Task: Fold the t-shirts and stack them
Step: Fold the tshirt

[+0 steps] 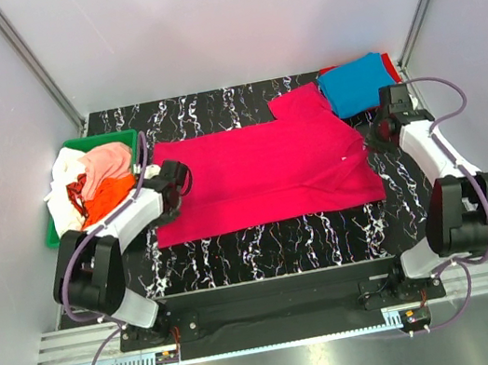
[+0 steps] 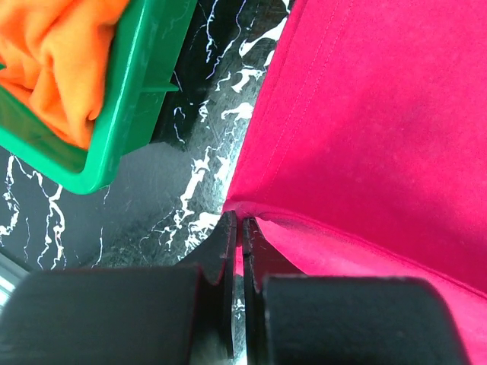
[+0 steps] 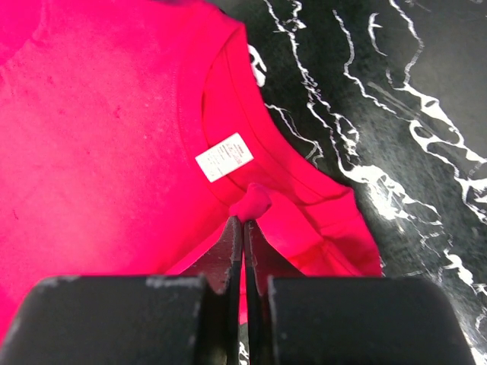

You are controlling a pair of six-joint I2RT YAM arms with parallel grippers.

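The magenta-pink t-shirt (image 1: 262, 175) lies spread across the middle of the black marbled table. My left gripper (image 1: 171, 178) is shut on its left hem edge (image 2: 251, 217). My right gripper (image 1: 377, 133) is shut on a pinch of its collar (image 3: 251, 204), beside the white neck label (image 3: 224, 157). A folded blue t-shirt (image 1: 357, 83) lies on a red one (image 1: 328, 70) at the back right. Orange (image 1: 100, 198), peach-pink (image 1: 108, 161) and white (image 1: 61, 191) t-shirts are heaped in the green bin.
The green plastic bin (image 1: 86, 142) stands at the left table edge, just left of my left gripper; its corner shows in the left wrist view (image 2: 122, 129). White walls with metal struts enclose the table. Bare marbled tabletop (image 1: 273, 239) runs in front of the shirt.
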